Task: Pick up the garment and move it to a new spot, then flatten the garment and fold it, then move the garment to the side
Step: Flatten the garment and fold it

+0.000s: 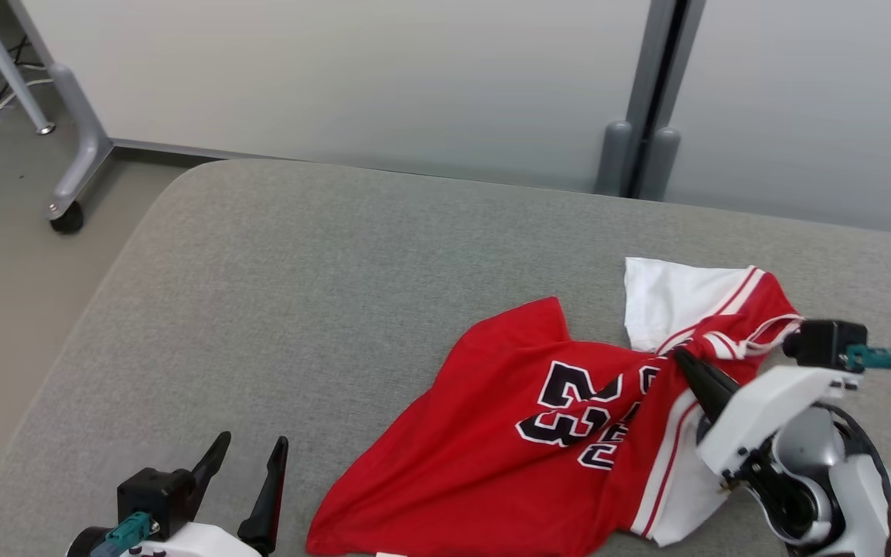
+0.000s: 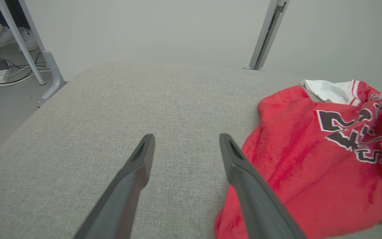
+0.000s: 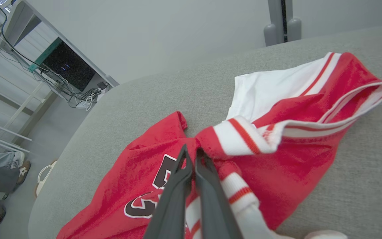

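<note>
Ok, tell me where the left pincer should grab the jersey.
I'd take the jersey by its near-left hem corner, coming from the robot's left, low over the cushion. It lies flat nearest the open left pincer, away from the bunch the right pincer grips.

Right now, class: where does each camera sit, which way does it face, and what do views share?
Head view: on the head, facing forward and down at the grey cushion; left gripper open, right gripper shut on the red jersey.
Left wrist view: on that wrist, facing along its spread fingers across the cushion.
Right wrist view: on that wrist, facing along its shut fingers into the jersey.
All three share jersey and cushion.
</note>
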Robot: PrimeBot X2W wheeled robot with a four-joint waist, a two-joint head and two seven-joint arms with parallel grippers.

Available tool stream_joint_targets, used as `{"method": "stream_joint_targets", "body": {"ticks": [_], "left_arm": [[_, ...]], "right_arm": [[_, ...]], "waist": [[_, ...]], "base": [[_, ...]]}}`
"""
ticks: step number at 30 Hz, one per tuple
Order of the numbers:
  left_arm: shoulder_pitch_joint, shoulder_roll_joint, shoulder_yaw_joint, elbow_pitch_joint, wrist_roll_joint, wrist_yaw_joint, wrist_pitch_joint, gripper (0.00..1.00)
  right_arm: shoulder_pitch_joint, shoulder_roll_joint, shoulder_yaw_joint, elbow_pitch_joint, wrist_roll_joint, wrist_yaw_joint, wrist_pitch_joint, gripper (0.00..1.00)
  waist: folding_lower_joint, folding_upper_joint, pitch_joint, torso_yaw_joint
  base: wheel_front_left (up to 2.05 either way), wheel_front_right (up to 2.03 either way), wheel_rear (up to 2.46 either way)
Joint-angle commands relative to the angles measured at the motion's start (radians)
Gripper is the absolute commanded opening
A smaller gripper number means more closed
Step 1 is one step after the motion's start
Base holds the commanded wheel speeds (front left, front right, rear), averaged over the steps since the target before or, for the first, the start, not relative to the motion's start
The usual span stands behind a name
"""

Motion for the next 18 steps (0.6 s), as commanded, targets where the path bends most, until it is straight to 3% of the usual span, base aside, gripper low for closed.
{"method": "stream_joint_targets", "body": {"ticks": [1,11,12,13,14,18], "left_arm": [[-0.01,0.0,-0.002,0.001,0.0,0.001,-0.003,1.0],[-0.054,-0.03,-0.025,0.033,0.003,-0.02,-0.028,1.0],[-0.057,-0.033,-0.028,0.039,0.003,-0.02,-0.03,1.0],[-0.06,-0.036,-0.03,0.045,0.003,-0.022,-0.033,1.0],[-0.063,-0.038,-0.033,0.049,0.003,-0.025,-0.033,1.0],[-0.074,-0.041,-0.035,0.068,0.0,-0.029,-0.038,1.0]], "right_arm": [[-0.03,-0.004,0.018,0.005,0.019,0.0,0.004,0.0],[-0.237,-0.005,0.119,0.202,0.116,0.0,-0.037,0.0],[-0.254,-0.003,0.133,0.229,0.123,0.0,-0.046,0.17],[-0.271,-0.001,0.148,0.254,0.13,0.0,-0.056,0.42],[-0.288,-0.001,0.162,0.274,0.134,0.0,-0.069,1.0],[-0.321,0.0,0.225,0.329,0.169,0.0,-0.112,1.0]], "waist": [[0.0,-0.0001,0.011,0.018],[0.0,-0.0001,0.065,0.073],[0.0,-0.0001,0.069,0.075],[0.0,-0.0001,0.072,0.076],[0.0,-0.0001,0.075,0.076],[0.0,-0.0001,0.073,0.06]], "base": [[0.0,0.0,0.0],[0.0,0.0,0.0],[0.0,0.0,0.0],[0.0,0.0,0.0],[0.0,0.0,0.0],[0.0,0.0,0.0]]}}
